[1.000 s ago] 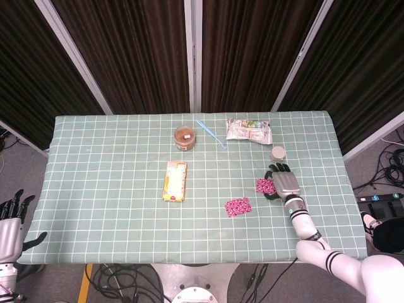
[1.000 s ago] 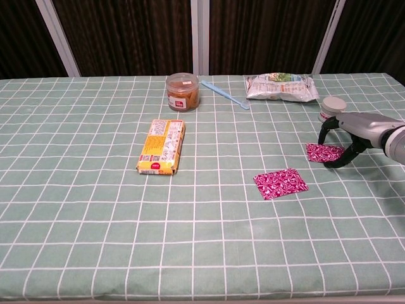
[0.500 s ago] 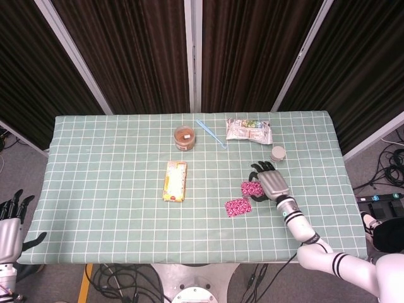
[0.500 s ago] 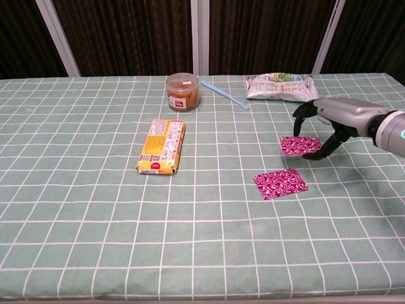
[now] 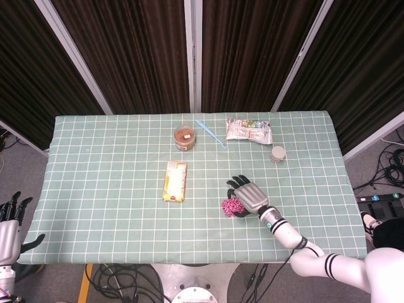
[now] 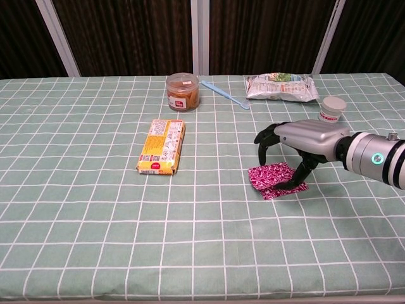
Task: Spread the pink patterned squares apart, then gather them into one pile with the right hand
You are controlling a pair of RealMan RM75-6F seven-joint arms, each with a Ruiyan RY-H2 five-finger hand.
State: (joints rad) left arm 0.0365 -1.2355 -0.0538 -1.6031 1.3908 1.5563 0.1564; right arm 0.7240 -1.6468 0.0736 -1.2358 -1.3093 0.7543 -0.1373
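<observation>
Two pink patterned squares [image 6: 273, 178] lie overlapping on the green checked tablecloth, right of centre; one sits partly on top of the other. My right hand [image 6: 299, 143] arches over them, fingers curled down at the far edge and thumb at the near edge, pinching the upper square. From the head view only a bit of the pink squares [image 5: 231, 206] shows left of the right hand [image 5: 248, 196]. My left hand [image 5: 10, 222] hangs off the table's left front corner with fingers apart, holding nothing.
A yellow packet [image 6: 162, 145] lies left of centre. At the back stand a clear jar with orange contents [image 6: 182, 92], a blue stick [image 6: 224, 95] and a snack bag [image 6: 280, 87]. A small white tub [image 6: 332, 109] sits just behind the right forearm.
My right hand has moved left and toward the front edge, bringing one pink square from near the white tub onto the other square. The left hand has not moved.
</observation>
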